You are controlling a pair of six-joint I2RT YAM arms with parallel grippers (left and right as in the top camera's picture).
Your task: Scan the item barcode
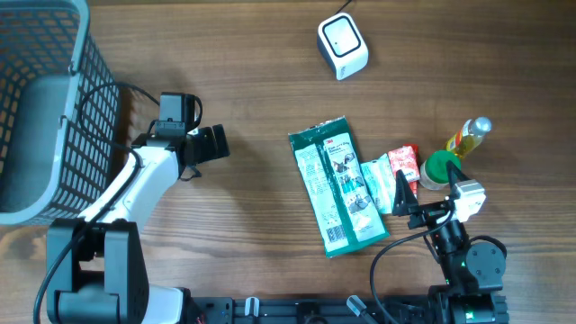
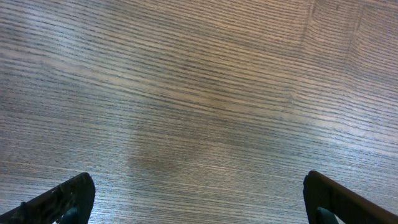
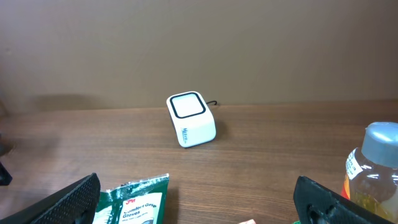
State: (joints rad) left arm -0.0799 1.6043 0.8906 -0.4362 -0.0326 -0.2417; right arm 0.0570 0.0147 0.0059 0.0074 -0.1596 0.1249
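From the centre of the table (image 1: 261,81), the basket (image 1: 54,108) stands at 9 o'clock and the scanner (image 1: 342,47) at 1 o'clock. The glove packet (image 1: 335,184) lies at 4 o'clock (a smaller packet (image 1: 376,184) touches its 3 o'clock side), with the bottle (image 1: 470,137) at its 2 o'clock.

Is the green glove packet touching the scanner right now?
Apart. The overhead view shows a wide strip of bare table between the glove packet and the white scanner. The right wrist view shows the same gap.
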